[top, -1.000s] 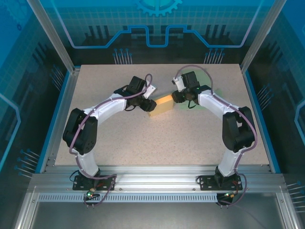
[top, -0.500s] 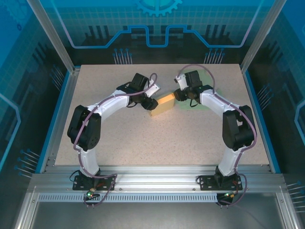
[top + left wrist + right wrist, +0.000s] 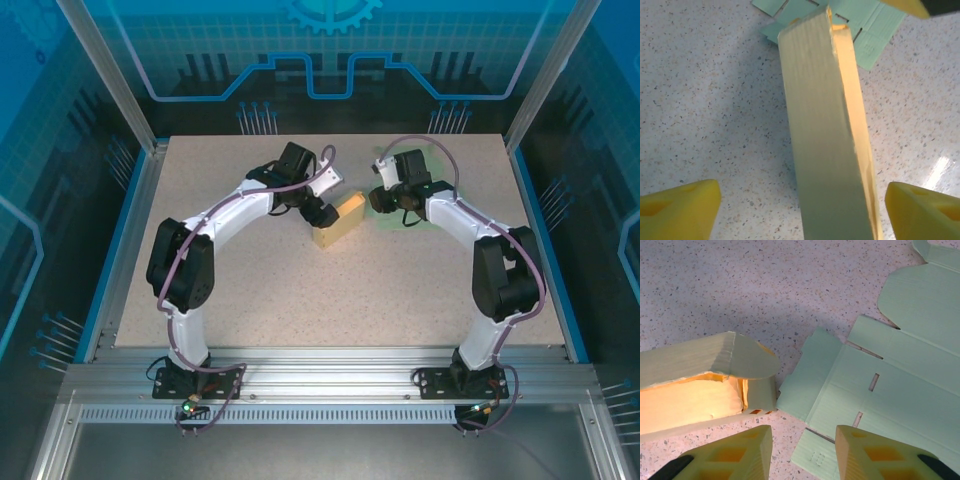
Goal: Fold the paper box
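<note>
Foam pads (image 3: 680,207) of my left jaws stand wide on either side of the box (image 3: 825,140), touching nothing. The box lies in the middle of the table (image 3: 400,290), a long yellow carton of thin ribbed card with one end flap loose. I judge it light, easily creased and apt to slide on the smooth speckled top, so best pinched across its long flat walls. My right jaws hang narrowly parted and empty by that loose end. Beyond lies a flat, slotted green sheet (image 3: 890,390).

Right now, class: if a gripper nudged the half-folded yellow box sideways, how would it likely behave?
The yellow box probably dents easily: thin card, its end flap unclosed. Hollow, so likely light and apt to slide on the smooth table.
</note>
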Controlling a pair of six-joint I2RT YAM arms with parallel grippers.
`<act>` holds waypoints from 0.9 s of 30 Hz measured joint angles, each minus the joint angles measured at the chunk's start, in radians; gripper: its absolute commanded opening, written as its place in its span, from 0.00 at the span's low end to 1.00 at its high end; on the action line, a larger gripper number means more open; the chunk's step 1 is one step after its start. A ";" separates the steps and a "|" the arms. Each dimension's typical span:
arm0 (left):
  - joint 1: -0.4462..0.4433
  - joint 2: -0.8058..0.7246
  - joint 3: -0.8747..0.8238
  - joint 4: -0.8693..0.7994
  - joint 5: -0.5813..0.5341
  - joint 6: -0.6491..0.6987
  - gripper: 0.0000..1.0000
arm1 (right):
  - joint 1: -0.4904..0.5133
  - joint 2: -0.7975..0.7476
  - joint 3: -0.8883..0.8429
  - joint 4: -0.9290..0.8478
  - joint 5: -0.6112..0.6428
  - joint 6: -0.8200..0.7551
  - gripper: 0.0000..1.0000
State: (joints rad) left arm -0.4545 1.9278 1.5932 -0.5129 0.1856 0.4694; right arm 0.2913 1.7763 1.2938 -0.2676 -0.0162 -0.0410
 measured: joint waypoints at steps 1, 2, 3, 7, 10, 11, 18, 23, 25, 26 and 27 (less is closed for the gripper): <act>0.000 0.000 0.001 -0.002 0.013 -0.001 0.97 | 0.000 0.000 0.000 0.000 0.000 0.000 0.40; 0.000 0.000 0.002 -0.005 0.027 0.001 0.99 | 0.000 0.000 -0.001 0.000 0.000 0.003 0.40; 0.000 0.000 0.002 -0.007 0.034 0.000 0.99 | 0.000 0.000 -0.002 0.000 0.000 0.005 0.40; -0.002 0.014 0.010 -0.028 0.044 0.000 0.99 | -0.002 -0.004 -0.005 0.000 -0.002 0.016 0.41; -0.003 0.054 0.045 -0.052 0.040 0.000 0.99 | -0.008 -0.011 -0.005 0.000 -0.012 0.025 0.42; -0.003 0.070 0.055 -0.061 0.039 0.001 0.98 | -0.011 -0.016 -0.006 0.000 -0.016 0.027 0.42; -0.005 0.122 0.084 -0.117 0.036 0.014 0.81 | -0.020 -0.055 -0.018 0.009 -0.030 0.044 0.42; -0.009 0.129 0.114 -0.159 0.040 0.049 0.66 | -0.027 -0.067 -0.023 0.017 -0.045 0.052 0.42; -0.010 0.129 0.119 -0.171 0.040 0.065 0.64 | -0.029 -0.068 -0.026 0.018 -0.048 0.054 0.42; -0.010 0.129 0.119 -0.175 0.040 0.074 0.64 | -0.031 -0.068 -0.028 0.019 -0.049 0.056 0.41; -0.010 0.129 0.119 -0.183 0.040 0.085 0.59 | -0.031 -0.068 -0.032 0.023 -0.049 0.057 0.41</act>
State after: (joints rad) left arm -0.4641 2.0563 1.7123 -0.6964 0.2256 0.5545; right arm 0.2604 1.7084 1.2613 -0.2451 -0.0650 0.0162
